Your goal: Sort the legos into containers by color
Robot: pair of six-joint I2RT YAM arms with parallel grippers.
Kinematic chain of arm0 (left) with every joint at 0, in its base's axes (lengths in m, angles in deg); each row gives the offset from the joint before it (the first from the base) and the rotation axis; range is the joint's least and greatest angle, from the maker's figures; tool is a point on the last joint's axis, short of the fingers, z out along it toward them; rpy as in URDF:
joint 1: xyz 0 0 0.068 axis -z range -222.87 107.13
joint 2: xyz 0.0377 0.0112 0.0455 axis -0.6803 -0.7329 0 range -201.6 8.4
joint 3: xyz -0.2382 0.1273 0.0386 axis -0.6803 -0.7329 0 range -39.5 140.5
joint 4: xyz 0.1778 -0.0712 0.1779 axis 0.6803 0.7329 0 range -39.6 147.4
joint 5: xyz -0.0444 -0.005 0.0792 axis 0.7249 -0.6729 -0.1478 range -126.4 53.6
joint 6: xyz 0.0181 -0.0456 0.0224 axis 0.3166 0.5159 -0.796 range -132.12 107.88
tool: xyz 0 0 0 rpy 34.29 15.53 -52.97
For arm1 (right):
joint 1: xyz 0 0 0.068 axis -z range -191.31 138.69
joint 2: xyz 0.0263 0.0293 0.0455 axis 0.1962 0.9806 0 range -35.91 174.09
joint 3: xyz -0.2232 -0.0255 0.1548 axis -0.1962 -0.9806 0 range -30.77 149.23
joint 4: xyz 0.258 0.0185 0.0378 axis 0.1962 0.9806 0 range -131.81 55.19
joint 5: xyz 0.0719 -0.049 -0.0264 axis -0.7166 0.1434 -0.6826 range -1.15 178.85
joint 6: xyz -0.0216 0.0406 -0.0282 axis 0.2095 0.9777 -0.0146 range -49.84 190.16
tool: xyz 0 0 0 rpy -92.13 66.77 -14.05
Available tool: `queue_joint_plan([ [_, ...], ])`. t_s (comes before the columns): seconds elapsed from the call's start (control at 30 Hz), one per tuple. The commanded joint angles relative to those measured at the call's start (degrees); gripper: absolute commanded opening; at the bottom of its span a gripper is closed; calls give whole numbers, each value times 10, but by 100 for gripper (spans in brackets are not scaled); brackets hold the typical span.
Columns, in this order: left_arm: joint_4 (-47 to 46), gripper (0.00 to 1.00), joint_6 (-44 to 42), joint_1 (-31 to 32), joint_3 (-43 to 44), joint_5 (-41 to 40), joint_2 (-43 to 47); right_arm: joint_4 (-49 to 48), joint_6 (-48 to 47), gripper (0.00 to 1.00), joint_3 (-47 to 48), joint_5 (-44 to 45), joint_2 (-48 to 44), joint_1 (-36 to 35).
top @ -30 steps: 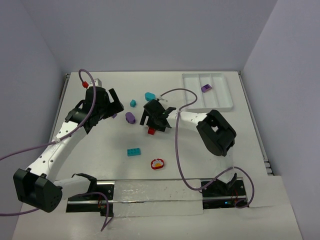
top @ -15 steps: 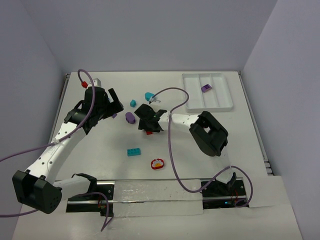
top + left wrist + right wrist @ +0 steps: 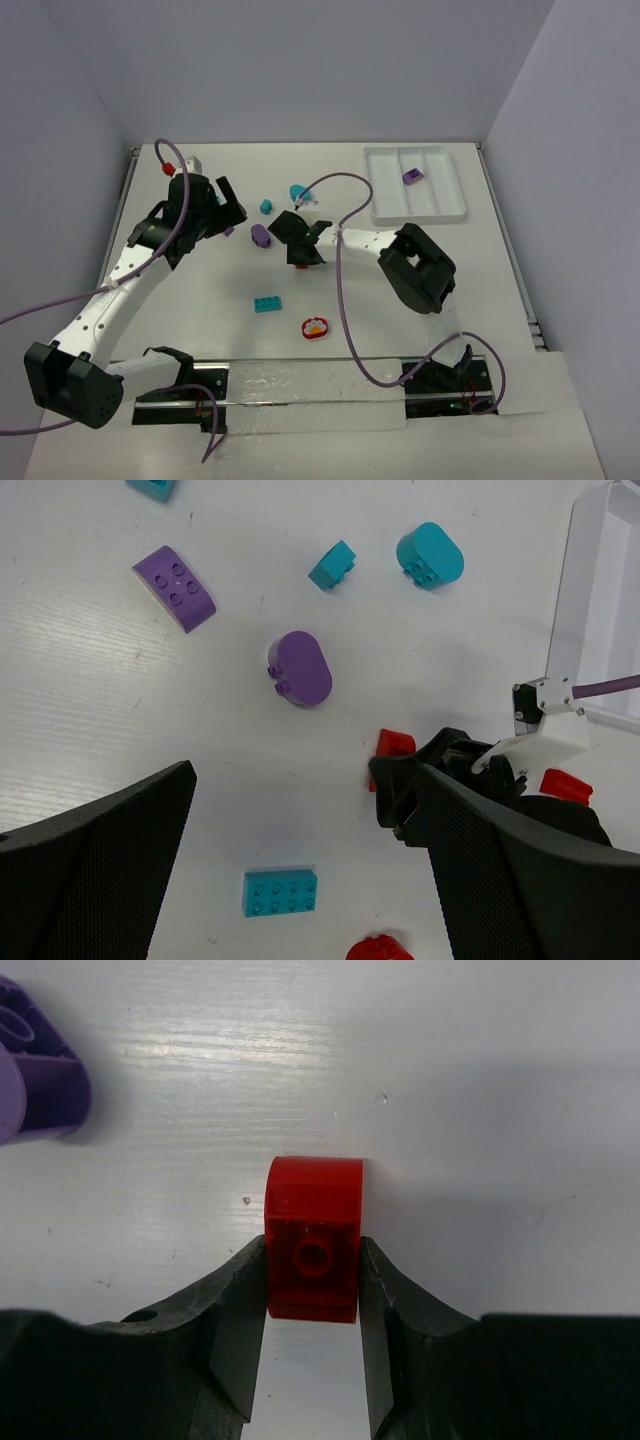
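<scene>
Right hand (image 3: 313, 1282) clamped on red lego (image 3: 313, 1200), lego half jutting beyond it

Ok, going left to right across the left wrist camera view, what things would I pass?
Purple arched plastic brick → purple oval plastic piece → teal rounded plastic piece → white plastic tray.
</scene>
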Motion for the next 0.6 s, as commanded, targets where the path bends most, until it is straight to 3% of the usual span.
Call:
queue_joint_plan([
  [0.0, -6, 99, -3, 2, 12, 3, 15, -1, -58, 19, 31, 2, -66, 24],
  [0.07, -8, 99, -1, 2, 12, 5, 16, -1, -72, 19, 26, 0, -91, 47],
  [0.27, -14, 99, -1, 2, 11, 15, 15, -19, -99, 20, -33, -18, -209, 222],
  [0.57, -14, 99, -7, 2, 29, 22, 13, -32, -78, 22, 2, -88, -177, 479],
])
